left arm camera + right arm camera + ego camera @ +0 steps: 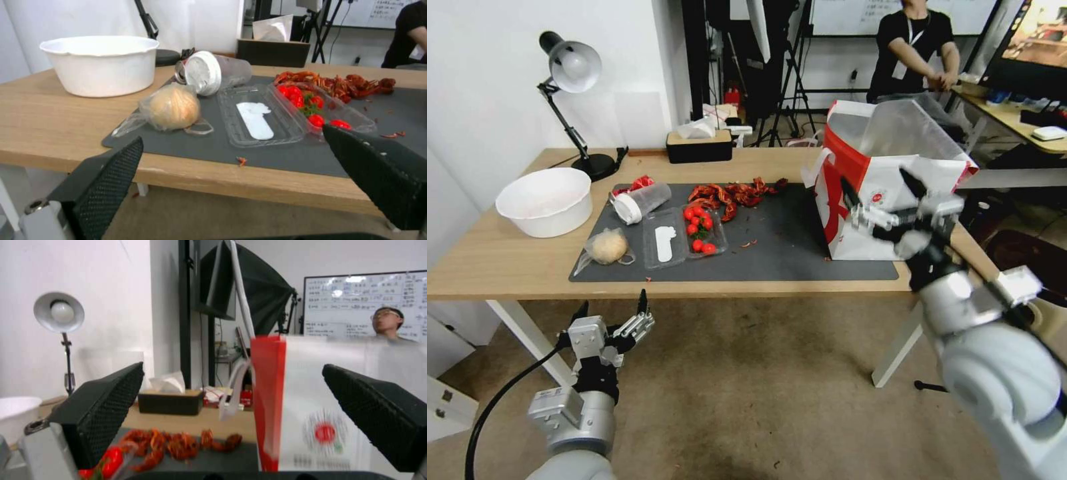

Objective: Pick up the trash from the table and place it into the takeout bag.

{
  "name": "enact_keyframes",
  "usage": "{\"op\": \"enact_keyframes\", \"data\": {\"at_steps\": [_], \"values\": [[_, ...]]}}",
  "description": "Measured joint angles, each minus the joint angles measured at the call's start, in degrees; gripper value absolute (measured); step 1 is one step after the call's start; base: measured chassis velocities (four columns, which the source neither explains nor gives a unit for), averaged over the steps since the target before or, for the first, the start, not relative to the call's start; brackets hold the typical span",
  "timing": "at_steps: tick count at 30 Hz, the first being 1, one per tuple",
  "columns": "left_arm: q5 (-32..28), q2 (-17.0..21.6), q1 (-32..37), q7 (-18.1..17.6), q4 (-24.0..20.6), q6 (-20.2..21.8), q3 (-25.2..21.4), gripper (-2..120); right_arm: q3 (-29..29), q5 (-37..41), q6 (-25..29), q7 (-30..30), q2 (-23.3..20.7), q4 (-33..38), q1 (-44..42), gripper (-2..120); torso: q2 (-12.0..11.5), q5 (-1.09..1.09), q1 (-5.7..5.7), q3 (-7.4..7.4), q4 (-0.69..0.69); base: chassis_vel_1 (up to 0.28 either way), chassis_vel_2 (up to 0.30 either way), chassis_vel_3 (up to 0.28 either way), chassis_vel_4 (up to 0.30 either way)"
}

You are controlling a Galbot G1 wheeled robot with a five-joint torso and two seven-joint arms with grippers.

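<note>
On the table (507,267) lies a dark grey mat (800,247) with trash on it. A clear plastic cup with white lid (640,201) (213,71) lies on its side. A clear bag with a beige lump (607,247) (171,106) sits at the mat's front left corner. Beside it an open clear clamshell (684,240) (262,116) holds cherry tomatoes. The takeout bag (887,193) (320,406) stands upright at the mat's right end. My right gripper (874,177) (233,365) hangs open and empty just in front of the bag. My left gripper (614,300) (232,133) is open and empty below the table's front edge.
A pile of red crayfish shells (734,193) (178,443) lies across the back of the mat. A white bowl (546,200) stands at the left, with a desk lamp (570,73) and a tissue box (699,143) at the back. A second desk (1014,120) stands at the right.
</note>
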Motion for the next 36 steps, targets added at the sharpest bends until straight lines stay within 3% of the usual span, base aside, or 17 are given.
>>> {"op": "enact_keyframes", "data": {"at_steps": [2,5,10,29,36], "values": [[-0.18,0.38,-0.17,0.00,0.28,-0.09,-0.10,100,-0.46,-2.99,4.80,-1.38,1.47,-2.51,-3.54,100,0.00,0.01,0.00,0.00,0.00,0.000,0.000,0.000,0.000],[-0.19,0.40,-0.19,0.00,0.29,-0.09,-0.11,100,-0.48,-3.11,5.02,-1.43,1.52,-2.65,-3.67,100,0.00,0.01,0.00,0.00,-0.01,0.000,0.000,0.000,0.000],[-0.51,0.90,-0.63,-0.06,0.67,-0.17,-0.32,100,-0.99,-5.31,9.82,-2.64,2.70,-6.05,-6.77,100,0.00,0.00,0.00,0.00,0.01,0.000,0.000,0.000,0.000],[-2.48,2.36,-2.86,-0.55,2.02,0.22,-1.23,100,-3.43,-9.18,16.93,-4.16,6.65,-13.07,-15.06,100,0.00,0.00,0.00,0.00,0.00,0.000,0.000,0.000,0.000],[-5.02,4.59,-5.69,-0.89,3.89,-0.76,-2.11,100,-5.24,-9.46,16.84,-4.18,6.96,-14.53,-14.22,100,0.00,0.00,0.00,0.01,0.01,0.000,0.000,0.000,0.000]]}}
